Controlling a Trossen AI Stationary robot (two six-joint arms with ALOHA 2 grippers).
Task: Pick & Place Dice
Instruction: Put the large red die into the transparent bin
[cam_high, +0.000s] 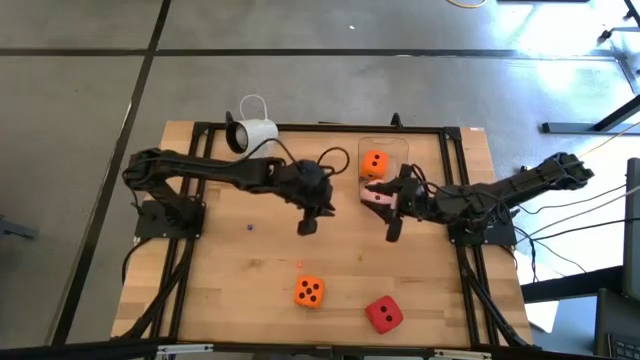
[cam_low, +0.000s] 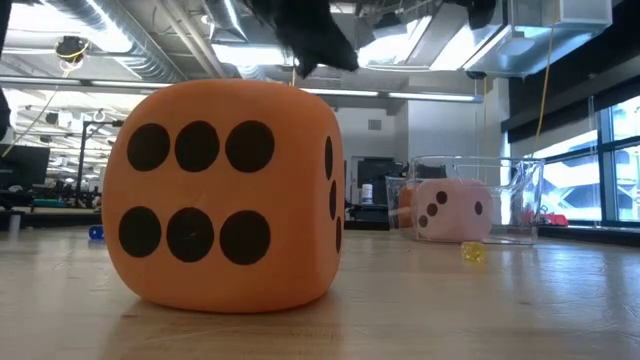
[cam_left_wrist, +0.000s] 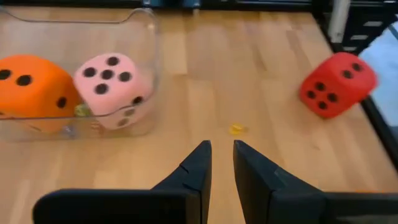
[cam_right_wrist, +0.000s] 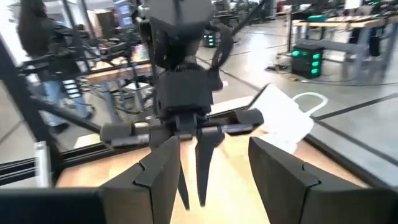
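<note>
Hovering mid-counter, your left pincer (cam_high: 307, 226) nearly pressed together and right pincer (cam_high: 392, 232) spread, both empty: pinch soft, light orange die (cam_high: 309, 291) across opposite faces.

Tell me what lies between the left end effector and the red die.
A tiny yellow die, per the left wrist view: left end effector, yellow die, red die. The table shows nothing else between them.

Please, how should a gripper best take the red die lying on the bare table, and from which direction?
Probably from straight above, closing on two opposite side faces of the red die. It sits alone on the wooden table, apart from the orange die, so its sides are free. It looks soft, so a grip across its middle should hold.
</note>
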